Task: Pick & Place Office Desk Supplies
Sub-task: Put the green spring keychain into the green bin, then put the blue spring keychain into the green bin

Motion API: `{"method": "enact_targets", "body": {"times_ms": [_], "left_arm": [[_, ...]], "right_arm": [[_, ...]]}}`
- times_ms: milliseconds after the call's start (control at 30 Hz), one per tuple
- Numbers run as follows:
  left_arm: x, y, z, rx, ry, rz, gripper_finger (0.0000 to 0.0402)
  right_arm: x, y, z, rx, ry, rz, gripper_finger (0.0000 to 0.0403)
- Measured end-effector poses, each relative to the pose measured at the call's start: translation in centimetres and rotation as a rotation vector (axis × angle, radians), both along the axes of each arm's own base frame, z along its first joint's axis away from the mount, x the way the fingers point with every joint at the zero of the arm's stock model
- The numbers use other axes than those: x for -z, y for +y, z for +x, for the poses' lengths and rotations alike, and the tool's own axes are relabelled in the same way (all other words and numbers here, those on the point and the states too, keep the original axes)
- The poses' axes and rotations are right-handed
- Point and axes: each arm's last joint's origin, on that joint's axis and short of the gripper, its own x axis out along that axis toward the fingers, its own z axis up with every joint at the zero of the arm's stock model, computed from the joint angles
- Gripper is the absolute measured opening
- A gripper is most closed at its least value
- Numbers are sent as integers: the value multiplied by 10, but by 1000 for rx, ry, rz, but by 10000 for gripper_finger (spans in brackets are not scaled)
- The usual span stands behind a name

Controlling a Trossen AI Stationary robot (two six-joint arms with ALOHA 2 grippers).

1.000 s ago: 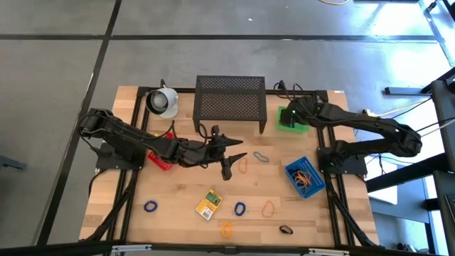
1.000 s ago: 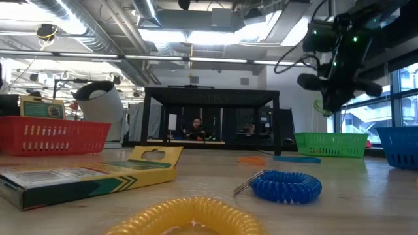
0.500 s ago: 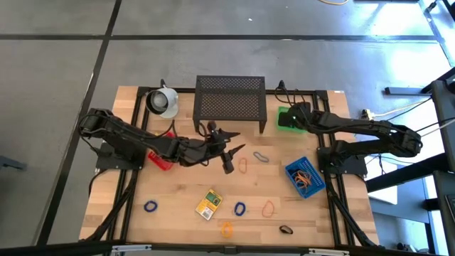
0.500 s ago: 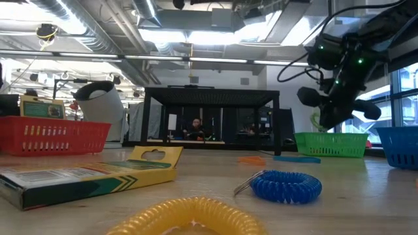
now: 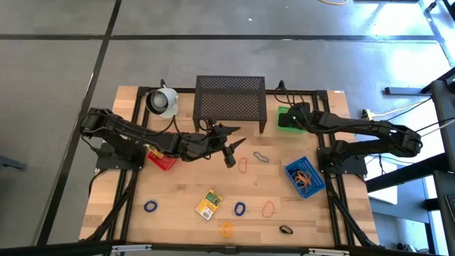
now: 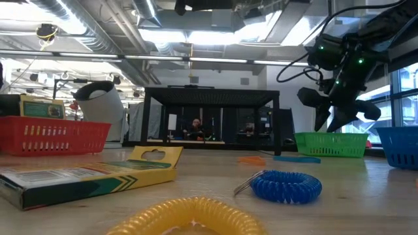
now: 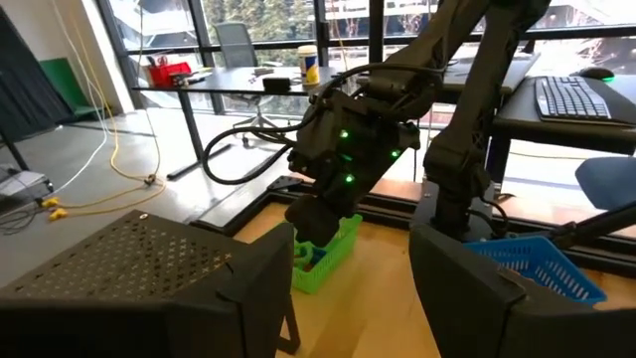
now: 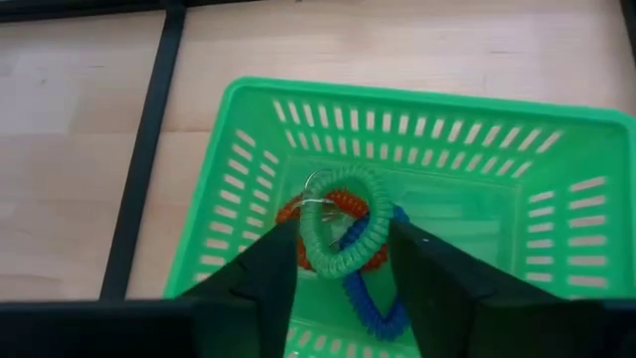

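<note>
The right gripper (image 8: 343, 264) hovered spread above the green bin (image 8: 556, 214). A green loop (image 8: 343, 234) lay between its fingers (image 8: 268, 283), atop others. The left gripper (image 5: 229, 146) hung spread mid-surface.

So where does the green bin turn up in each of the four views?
High view: green bin at the table's back right, under the right pincer.
Low view: right of centre, below that pincer.
Left wrist view: centre, low.
Right wrist view: fills the middle, coiled loops inside.
Shared landmark: the right pincer above it.
</note>
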Motion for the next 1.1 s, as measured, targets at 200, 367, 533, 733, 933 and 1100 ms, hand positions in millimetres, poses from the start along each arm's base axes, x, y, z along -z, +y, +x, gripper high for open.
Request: {"method": "enact_targets", "body": {"times_ms": [200, 367, 533, 733, 933, 1100], "left_arm": [[6, 0, -1, -14, 30, -55, 196], [22, 6, -5, -75, 122, -176, 196], [40, 6, -14, -100, 256, -315, 196], [64, -13, -35, 60, 582, -657, 196], [80, -56, -79, 1, 991, -943, 196], [82, -98, -113, -97, 1120, -995, 196]], "right_arm": [[-5, -1, 2, -10, -12, 4, 214], [-27, -5, 12, -71, -4, -26, 224], [-59, 0, 25, -189, 19, -55, 210], [-93, 14, 31, -263, 121, -114, 198], [-105, 26, 33, -318, 159, -123, 198], [-105, 37, 36, -359, 142, -105, 198]]}}
